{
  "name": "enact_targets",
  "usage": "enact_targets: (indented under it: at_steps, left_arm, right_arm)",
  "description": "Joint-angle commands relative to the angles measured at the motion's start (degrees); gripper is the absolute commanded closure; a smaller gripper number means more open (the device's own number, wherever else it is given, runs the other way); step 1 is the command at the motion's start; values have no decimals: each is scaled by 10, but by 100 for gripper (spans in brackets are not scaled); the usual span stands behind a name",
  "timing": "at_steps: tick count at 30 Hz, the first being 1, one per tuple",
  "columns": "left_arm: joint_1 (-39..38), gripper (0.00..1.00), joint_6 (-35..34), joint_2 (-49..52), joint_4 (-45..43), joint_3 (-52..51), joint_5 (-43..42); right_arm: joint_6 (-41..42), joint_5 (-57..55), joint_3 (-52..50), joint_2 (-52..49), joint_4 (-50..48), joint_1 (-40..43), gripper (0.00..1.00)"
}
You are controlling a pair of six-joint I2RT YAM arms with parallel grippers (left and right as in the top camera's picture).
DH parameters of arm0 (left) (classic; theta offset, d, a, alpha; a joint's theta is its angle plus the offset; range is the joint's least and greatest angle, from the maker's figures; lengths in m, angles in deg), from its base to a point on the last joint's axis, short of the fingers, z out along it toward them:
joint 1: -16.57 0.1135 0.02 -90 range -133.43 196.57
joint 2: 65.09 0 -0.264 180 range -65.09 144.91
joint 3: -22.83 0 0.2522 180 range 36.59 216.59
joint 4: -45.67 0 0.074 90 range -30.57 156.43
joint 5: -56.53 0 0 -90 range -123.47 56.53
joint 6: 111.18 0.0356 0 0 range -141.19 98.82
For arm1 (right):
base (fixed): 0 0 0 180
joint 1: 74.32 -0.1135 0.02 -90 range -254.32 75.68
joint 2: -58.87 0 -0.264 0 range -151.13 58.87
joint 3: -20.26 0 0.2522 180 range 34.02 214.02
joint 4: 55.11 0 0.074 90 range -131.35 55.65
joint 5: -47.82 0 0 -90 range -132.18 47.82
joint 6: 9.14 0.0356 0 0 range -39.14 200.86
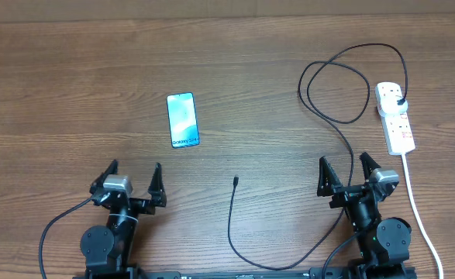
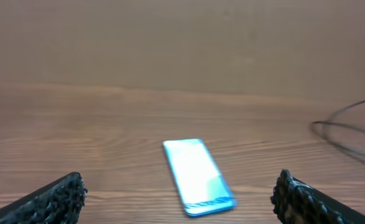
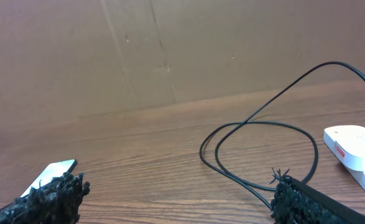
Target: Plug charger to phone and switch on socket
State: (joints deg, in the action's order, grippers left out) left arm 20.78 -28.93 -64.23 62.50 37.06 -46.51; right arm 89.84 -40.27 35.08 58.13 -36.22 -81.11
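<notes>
Two sets of fingers to account for: holding those of the left gripper (image 1: 135,166) and the right gripper (image 1: 343,160) spread wide along the near edge of the worktop (image 1: 72,77), clamping nothing. Seeing the phone (image 1: 183,120) lying flat beyond the left gripper, well apart, long axis near-to-far with a slight slant; slim, rigid, smooth lit glass in a light blue frame. Finding the charger (image 1: 229,221), a thin limp black cable, with its plug tip (image 1: 236,181) resting between the two grippers, about equally near each. Tracing it past the right gripper and looping on to the socket (image 1: 395,116), a white hard-plastic oblong by the right edge, carrying a black plug (image 1: 400,101) in its far outlet.
</notes>
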Motion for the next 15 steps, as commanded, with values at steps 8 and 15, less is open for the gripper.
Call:
enact_targets:
  at_steps: [8, 15]
  left_arm:
    - [-2, 0, -153, 75, 31, 92, -109]
    - [-2, 0, -108, 318, 137, 322, -201]
  right_arm:
    - [-3, -5, -6, 4, -3, 1, 0]
    - [-3, -6, -6, 4, -3, 1, 0]
